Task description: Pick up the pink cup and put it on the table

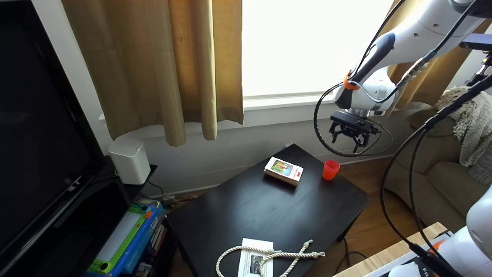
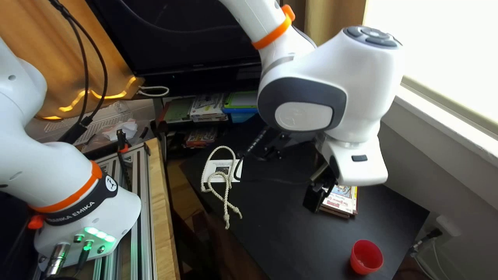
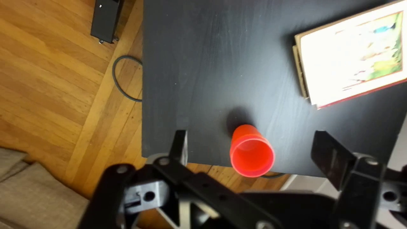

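Presently seeing the hand (image 1: pixel 345 144) hanging released in the air, higher than the counter (image 1: pixel 246 207), spreading its black fingers (image 3: pixel 329 157) wide apart. Lower down, in an exterior view, finding the reddish-pink plastic cup (image 1: pixel 330 170) standing upright on that counter's glossy black top near an edge, with a gap showing between it and the hand, and appearing between the spread fingers in the wrist view. Spotting next a small stack of illustrated books (image 1: pixel 283 171) lying flat near the cup, apart from it. Toward the counter's other end, making out a printed sheet (image 2: pixel 221 167) lying flat, with a twisted off-white rope (image 1: pixel 299 255) looping across it. Past the counter's side, glimpsing wood-plank flooring (image 3: pixel 63 95). Farther off, noticing an upholstered sofa (image 1: pixel 430 188) bearing a cream throw (image 1: pixel 467 111). On the counter's opposite side, seeing a white rounded box (image 1: pixel 132 163) standing beside a flat-screen television (image 1: pixel 42 130), with a green-and-blue toy drawing board (image 1: pixel 119 234) resting lower down. Farthest away, facing ochre curtains (image 1: pixel 192 77) hanging alongside a bright window (image 1: pixel 307 50) glaring plain white.
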Robot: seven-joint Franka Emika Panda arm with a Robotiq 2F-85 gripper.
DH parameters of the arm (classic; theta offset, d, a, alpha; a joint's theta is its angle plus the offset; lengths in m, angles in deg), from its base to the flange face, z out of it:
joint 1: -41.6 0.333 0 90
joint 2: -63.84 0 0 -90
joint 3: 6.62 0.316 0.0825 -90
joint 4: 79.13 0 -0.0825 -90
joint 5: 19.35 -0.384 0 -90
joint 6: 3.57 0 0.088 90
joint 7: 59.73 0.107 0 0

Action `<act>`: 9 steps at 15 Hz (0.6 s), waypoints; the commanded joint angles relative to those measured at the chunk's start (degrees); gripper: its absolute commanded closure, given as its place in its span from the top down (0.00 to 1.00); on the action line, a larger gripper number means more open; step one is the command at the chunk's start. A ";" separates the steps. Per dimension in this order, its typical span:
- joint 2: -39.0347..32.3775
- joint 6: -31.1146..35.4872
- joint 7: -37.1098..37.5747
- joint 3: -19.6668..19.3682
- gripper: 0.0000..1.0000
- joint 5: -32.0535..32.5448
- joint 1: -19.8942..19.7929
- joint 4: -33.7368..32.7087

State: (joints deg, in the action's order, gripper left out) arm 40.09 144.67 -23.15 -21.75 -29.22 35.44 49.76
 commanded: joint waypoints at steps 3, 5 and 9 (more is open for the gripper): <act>-13.04 6.37 1.66 -1.71 1.00 -2.63 -3.25 -6.07; -17.04 8.40 0.33 -1.29 1.00 -3.66 -4.83 -8.64; -17.78 7.58 0.07 -2.28 1.00 -3.75 -4.06 -8.83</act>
State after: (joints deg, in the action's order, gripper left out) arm 22.49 152.49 -22.44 -23.45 -32.03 30.73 41.12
